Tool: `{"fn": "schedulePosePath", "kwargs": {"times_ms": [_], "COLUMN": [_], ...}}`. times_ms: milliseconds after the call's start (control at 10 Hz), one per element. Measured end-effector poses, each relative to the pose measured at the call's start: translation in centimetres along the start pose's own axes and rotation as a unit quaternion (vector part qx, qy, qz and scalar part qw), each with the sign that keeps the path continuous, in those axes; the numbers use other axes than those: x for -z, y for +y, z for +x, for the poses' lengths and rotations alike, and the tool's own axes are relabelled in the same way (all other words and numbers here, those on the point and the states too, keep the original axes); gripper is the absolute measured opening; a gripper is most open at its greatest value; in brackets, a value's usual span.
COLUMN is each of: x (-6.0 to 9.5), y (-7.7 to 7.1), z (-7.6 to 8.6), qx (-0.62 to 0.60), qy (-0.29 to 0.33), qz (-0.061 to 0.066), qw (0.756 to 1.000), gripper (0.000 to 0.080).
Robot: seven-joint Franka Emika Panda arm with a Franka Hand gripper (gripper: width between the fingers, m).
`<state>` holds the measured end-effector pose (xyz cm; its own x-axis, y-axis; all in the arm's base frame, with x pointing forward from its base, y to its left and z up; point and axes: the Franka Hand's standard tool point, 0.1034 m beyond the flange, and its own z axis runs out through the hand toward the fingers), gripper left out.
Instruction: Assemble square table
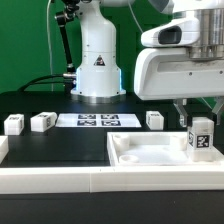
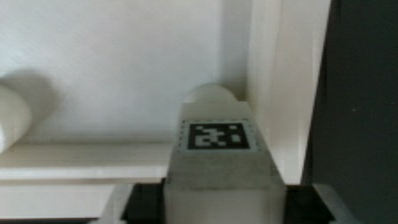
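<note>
The white square tabletop (image 1: pixel 150 155) lies flat with its raised rim up at the exterior view's right front. My gripper (image 1: pixel 200 120) is shut on one white tagged leg (image 1: pixel 201 140) and holds it upright over the slab's corner at the exterior view's right. In the wrist view the leg (image 2: pixel 221 150) sits between my dark fingers (image 2: pixel 146 203), with the slab's inner surface (image 2: pixel 107 60) and rim (image 2: pixel 281 80) beyond it. Whether the leg touches the slab cannot be told. Three more legs lie on the black table: two (image 1: pixel 13 124) (image 1: pixel 43 122) at the left and one (image 1: pixel 154 119) behind the slab.
The marker board (image 1: pixel 97 120) lies flat in front of the robot base (image 1: pixel 98 70). A long white border wall (image 1: pixel 55 180) runs along the table's front edge. Black table (image 2: pixel 365 100) shows beside the slab's rim.
</note>
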<state>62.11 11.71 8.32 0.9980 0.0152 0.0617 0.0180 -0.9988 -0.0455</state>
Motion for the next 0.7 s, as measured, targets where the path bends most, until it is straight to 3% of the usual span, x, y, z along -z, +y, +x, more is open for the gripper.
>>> {"fn": "schedulePosePath", "kwargs": {"times_ms": [300,500,700], "x": [-0.01,0.02,0.01], "y": [-0.03,0.12,-0.07], "z": [0.01,-0.01,-0.06], "qx": [-0.099,-0.183,-0.270], "qy": [0.001,0.008,0.007], "qz": [0.001,0.012,0.013], "qw": [0.995,0.983,0.963], "gripper": [0.0285,0.0285,0.0288]}}
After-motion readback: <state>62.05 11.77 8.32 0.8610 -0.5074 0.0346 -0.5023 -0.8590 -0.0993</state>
